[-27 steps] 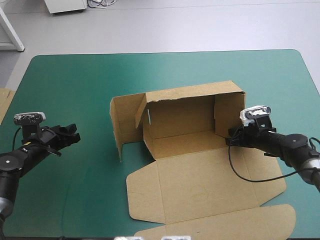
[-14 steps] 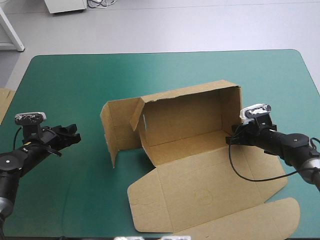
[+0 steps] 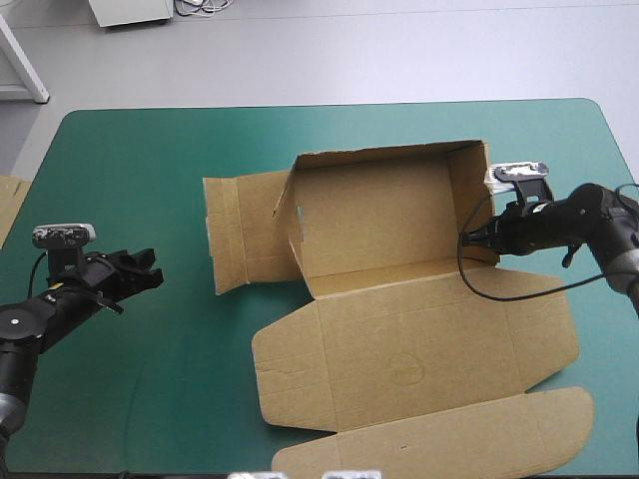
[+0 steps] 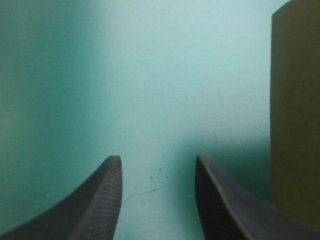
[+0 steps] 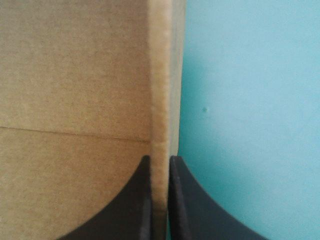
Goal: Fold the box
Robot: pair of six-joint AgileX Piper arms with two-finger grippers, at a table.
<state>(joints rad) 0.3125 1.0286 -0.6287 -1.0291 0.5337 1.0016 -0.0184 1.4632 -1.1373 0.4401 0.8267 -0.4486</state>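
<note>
A: Box status?
B: The box [image 3: 399,339] sits right of centre on the teal-green cover [image 3: 130,150]. Near to far: tuck flap [image 3: 439,444] at the near edge, rounded ends, flat. Then the lid [image 3: 399,364], also flat. Then the tray, with the right wall [image 3: 467,195] and far wall [image 3: 379,158] up. The left wall [image 3: 240,235] stands up, with its flap sticking out to the left.
A: Grippers?
B: Right gripper [image 5: 159,161] pinches the right wall's top edge, all but closed, board between its fingers. Left gripper [image 4: 157,162] is about half open and holds nothing. It's well above bare cover, well left of the box.
A: Step in hand?
B: My read: lift and work the box's right side with the right gripper, the left arm idle.
A: How to do it clean?
B: Keep the pinch firm and don't drag. The sheet looks light and the cover smooth, so it likely slides. Work the right wall about its crease, never across a panel. Watch the corner tab [image 3: 284,195]; it probably has to end up inside.
A: Material?
B: Corrugated brown board, matte. Panels should stay stiff and bend only at the scored lines. The cut edge looks pale and fuzzy up close. The black fingers [image 4: 95,205] are finely ribbed, so grip should hold.
A: Anything else?
B: Spare board [image 3: 8,215] pokes in at the table's left edge.
</note>
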